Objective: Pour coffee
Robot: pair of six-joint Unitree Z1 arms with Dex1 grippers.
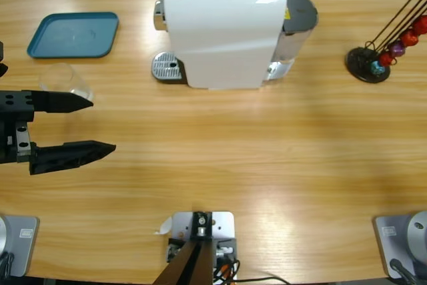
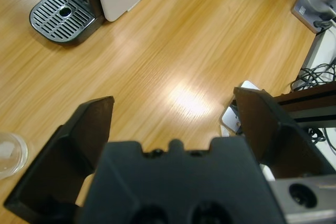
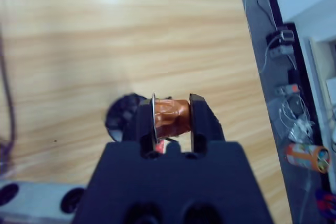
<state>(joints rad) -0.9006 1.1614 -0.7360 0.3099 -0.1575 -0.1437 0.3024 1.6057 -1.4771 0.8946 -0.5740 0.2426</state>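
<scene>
Left gripper jaws spread wide at the table's nine o'clock, clear glass just beside, right gripper pinching an orange capsule, apparently coffee.

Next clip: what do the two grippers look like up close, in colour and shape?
The left gripper has two matte black, wedge-shaped jaws rising from a blocky black body with round recesses. The right gripper has the same black body, with flat, narrow jaw tips.
</scene>
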